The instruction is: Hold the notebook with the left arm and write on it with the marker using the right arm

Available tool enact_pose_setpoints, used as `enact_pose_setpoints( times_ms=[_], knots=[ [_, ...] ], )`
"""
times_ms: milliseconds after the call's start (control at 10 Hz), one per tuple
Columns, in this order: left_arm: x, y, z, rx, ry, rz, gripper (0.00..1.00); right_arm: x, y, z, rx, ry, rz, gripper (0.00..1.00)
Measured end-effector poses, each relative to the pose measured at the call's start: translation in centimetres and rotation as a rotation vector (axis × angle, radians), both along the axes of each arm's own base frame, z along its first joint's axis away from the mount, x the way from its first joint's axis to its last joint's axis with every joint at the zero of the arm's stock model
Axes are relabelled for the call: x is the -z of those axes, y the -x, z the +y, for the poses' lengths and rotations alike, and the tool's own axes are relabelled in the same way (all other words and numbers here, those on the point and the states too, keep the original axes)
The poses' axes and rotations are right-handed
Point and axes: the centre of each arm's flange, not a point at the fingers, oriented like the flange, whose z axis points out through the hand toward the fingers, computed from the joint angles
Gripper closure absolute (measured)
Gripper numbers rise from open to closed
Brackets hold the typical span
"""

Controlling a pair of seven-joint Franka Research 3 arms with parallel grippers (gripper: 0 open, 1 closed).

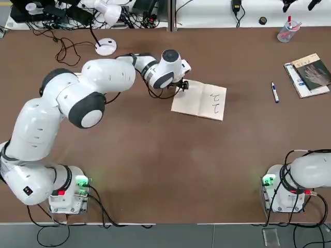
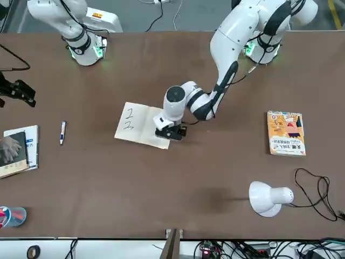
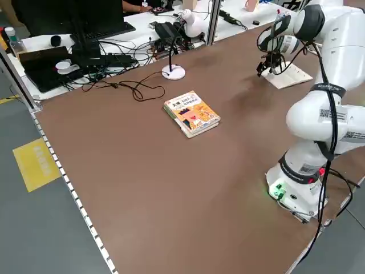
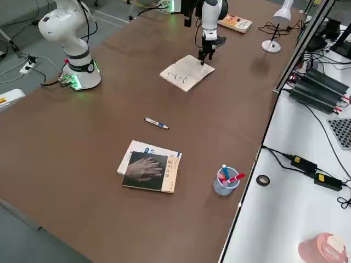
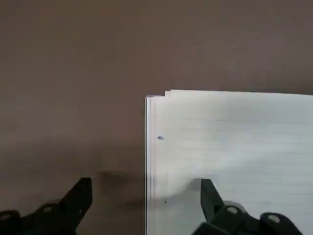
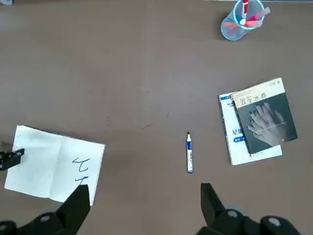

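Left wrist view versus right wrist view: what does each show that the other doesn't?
Only the left wrist view shows the left hand open, straddling the notebook's edge, one finger over the page. Only the right wrist view shows the marker lying on the table, the dark-covered book, the cup of pens, and the right hand open, high above. Both show the notebook and brown table.

A wide brown table (image 3: pixel 131 171) is filling most of the room, with a grey floor (image 3: pixel 34 228) showing beside it and a yellow floor marking (image 3: pixel 35 164) lying near its edge. A white bench (image 4: pixel 285 208) is running along 1 side (power bricks and black cables are sitting on it). A white desk lamp (image 2: pixel 267 198) is resting on the tabletop, and another white bench (image 3: pixel 68 40) is holding dark equipment and tangled cables.
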Motion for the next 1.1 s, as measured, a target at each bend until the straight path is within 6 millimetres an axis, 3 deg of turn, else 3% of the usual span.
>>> enact_pose_setpoints(
  times_ms=[1100],
  knots=[
    [1.2,-0.3,0.5,0.004,-0.022,-0.003,0.02,0.5,-0.2,0.1,-0.001,0.000,-0.002,0.00]
  ],
)
